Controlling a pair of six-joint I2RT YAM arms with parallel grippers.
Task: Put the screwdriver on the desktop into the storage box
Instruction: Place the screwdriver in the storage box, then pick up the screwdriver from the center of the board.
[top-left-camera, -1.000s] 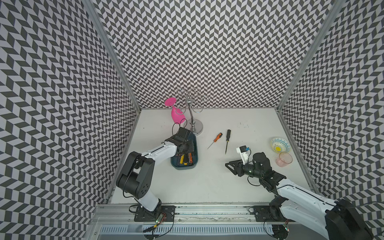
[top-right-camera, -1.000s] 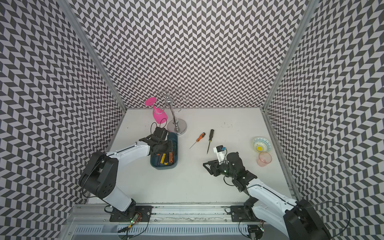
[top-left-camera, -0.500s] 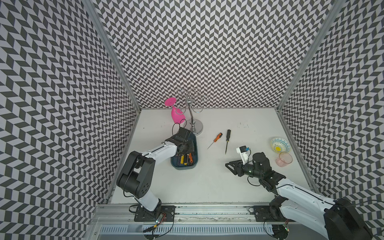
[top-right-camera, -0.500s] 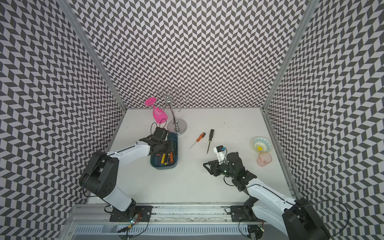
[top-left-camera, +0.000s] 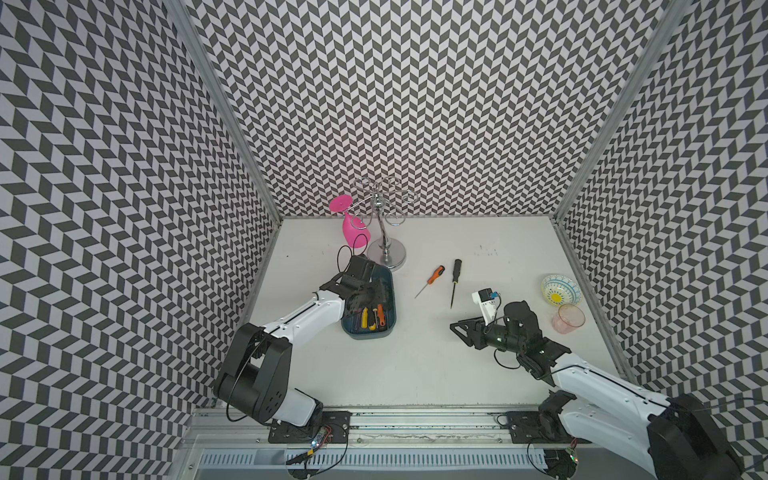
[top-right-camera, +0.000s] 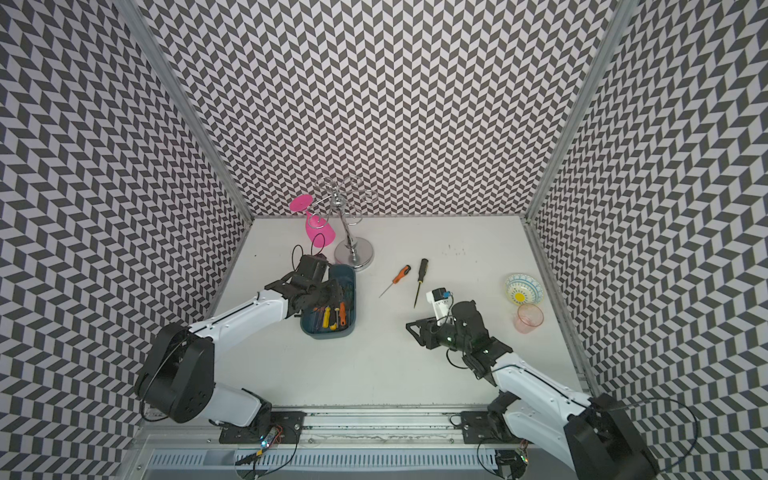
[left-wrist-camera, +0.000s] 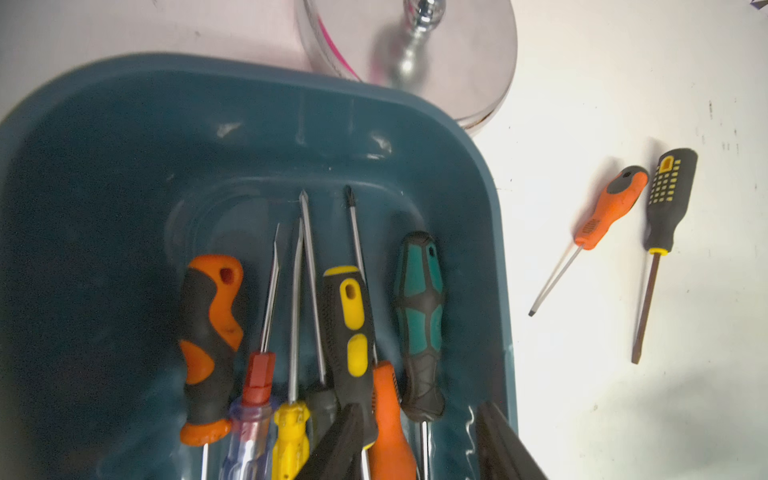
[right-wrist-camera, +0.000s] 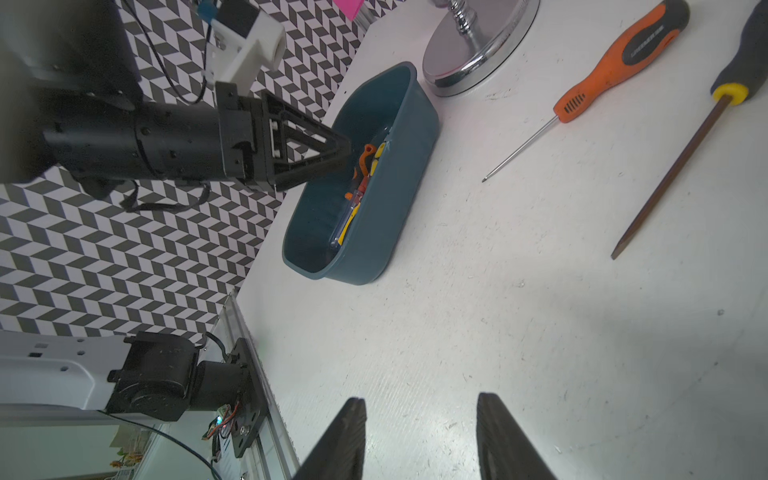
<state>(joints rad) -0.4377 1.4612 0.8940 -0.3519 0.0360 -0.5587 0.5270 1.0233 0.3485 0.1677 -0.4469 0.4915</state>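
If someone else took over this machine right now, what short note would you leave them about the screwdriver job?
Left gripper: open, over the storage box, holding nothing.
Right gripper: open, empty, above the desktop.
Done: several screwdrivers lie in the box.
To do: the orange screwdriver and the black screwdriver lie on the desktop, untouched; both go into the box.

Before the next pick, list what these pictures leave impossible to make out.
- Storage box: in both top views the left gripper covers part of the inside.
- Screwdrivers in the box: the left wrist picture's edge cuts several off, so their count is unsure.
- Right gripper: in the right wrist view the edge cuts its fingers; only the tips show.
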